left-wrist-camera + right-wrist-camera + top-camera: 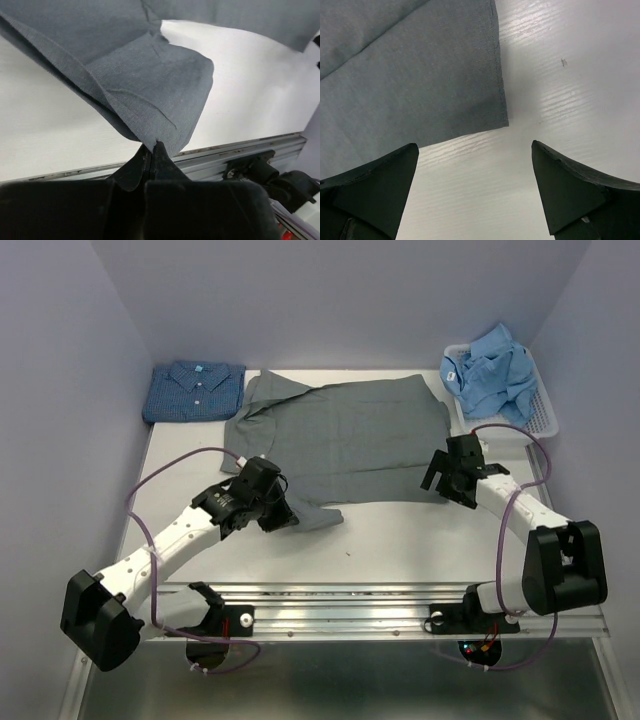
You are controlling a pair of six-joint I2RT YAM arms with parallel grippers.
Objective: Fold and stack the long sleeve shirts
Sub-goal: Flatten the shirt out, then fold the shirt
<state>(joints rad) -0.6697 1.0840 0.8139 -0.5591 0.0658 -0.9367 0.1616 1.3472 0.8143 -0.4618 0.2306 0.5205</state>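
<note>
The grey shirt [345,435] lies spread flat across the middle of the table. My left gripper [278,512] is shut on the cuff end of its sleeve [150,95] at the shirt's near left, lifting the cloth slightly. My right gripper [440,483] is open and empty, hovering just off the shirt's near right corner [495,117]. The dark blue dotted shirt [195,390] lies folded at the far left. The light blue shirt [495,370] is crumpled in the basket at the far right.
The white mesh basket [545,415] stands at the far right corner. The metal rail [340,605] runs along the table's near edge, also seen in the left wrist view [235,155]. Purple walls close in on three sides.
</note>
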